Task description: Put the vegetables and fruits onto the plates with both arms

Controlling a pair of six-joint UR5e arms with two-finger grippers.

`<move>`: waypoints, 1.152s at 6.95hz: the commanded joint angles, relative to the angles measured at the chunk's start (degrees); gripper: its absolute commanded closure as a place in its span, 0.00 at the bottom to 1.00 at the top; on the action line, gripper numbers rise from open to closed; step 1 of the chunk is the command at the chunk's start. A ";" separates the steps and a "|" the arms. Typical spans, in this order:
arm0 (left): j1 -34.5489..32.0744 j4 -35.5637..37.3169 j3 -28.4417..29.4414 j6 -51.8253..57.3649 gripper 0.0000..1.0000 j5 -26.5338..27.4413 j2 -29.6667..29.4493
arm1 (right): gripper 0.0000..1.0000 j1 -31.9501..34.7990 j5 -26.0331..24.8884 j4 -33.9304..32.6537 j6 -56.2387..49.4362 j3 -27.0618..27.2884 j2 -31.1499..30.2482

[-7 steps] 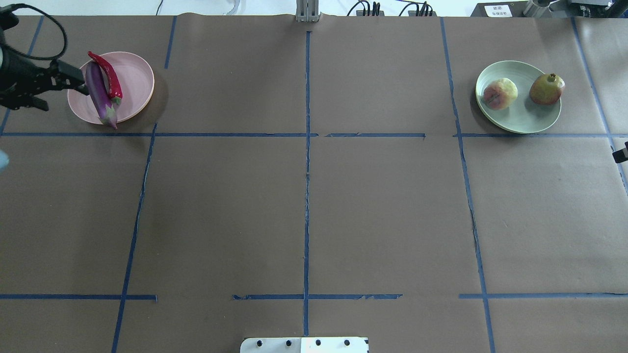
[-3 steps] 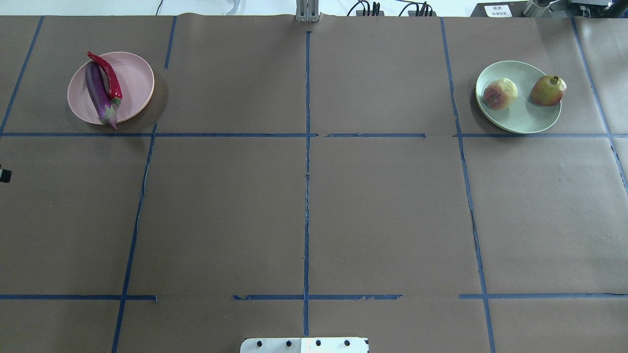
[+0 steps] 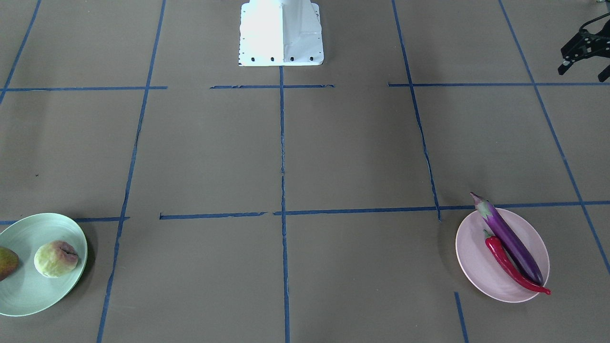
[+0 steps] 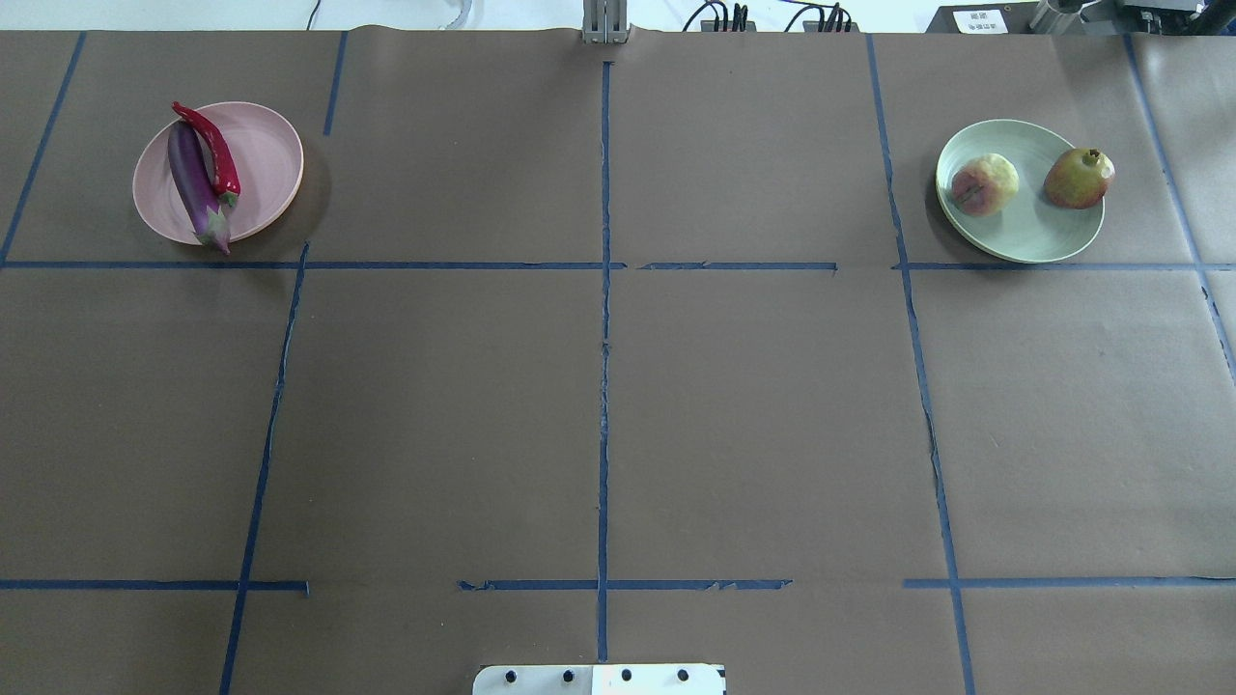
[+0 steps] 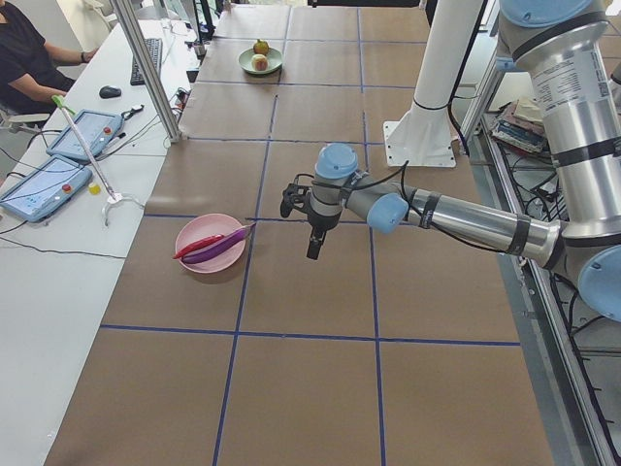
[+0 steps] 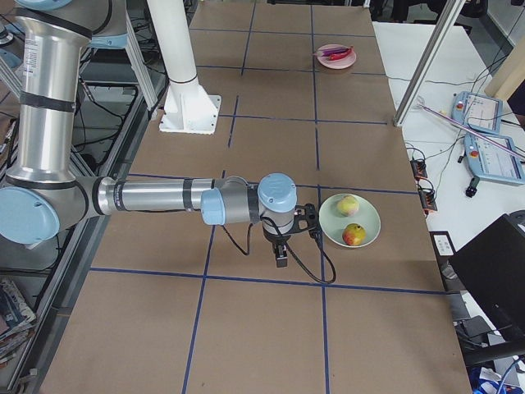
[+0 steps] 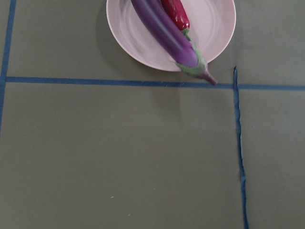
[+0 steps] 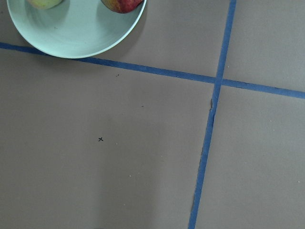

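The purple eggplant [image 4: 193,183] and the red chili pepper [image 4: 214,150] lie side by side on the pink plate [image 4: 261,154] at the far left. The eggplant's stem end hangs over the rim [image 7: 198,67]. The peach [image 4: 984,183] and the red-and-yellow fruit [image 4: 1078,178] sit on the mint green plate [image 4: 1024,227] at the far right. My left gripper [image 3: 584,71] is open and empty, raised, well back from the pink plate [image 3: 476,267]. My right gripper [image 6: 281,250] hovers beside the green plate [image 6: 349,222]; it is open.
The brown paper table cover is marked off with blue tape lines. The white post stands at the near middle edge. A metal post [image 4: 603,19] and cables stand at the far edge. An operators' desk with tablets [image 5: 49,184] runs along the far side.
My left gripper has drawn back from the pink plate and left the overhead view. The right gripper's tip has left that view's right edge. The red-and-yellow fruit shifted slightly.
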 commanded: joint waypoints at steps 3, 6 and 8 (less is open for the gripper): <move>-3.64 8.70 1.19 2.14 0.00 -1.44 -1.22 | 0.00 -0.35 -5.80 -1.81 -0.78 1.25 -1.67; -3.46 8.70 1.21 2.39 0.00 -1.70 -0.78 | 0.00 -2.82 -6.10 -12.90 -3.32 6.53 -1.67; -3.55 9.92 1.99 2.39 0.00 -2.76 -0.51 | 0.00 -2.82 -5.92 -12.73 -4.37 6.18 -1.59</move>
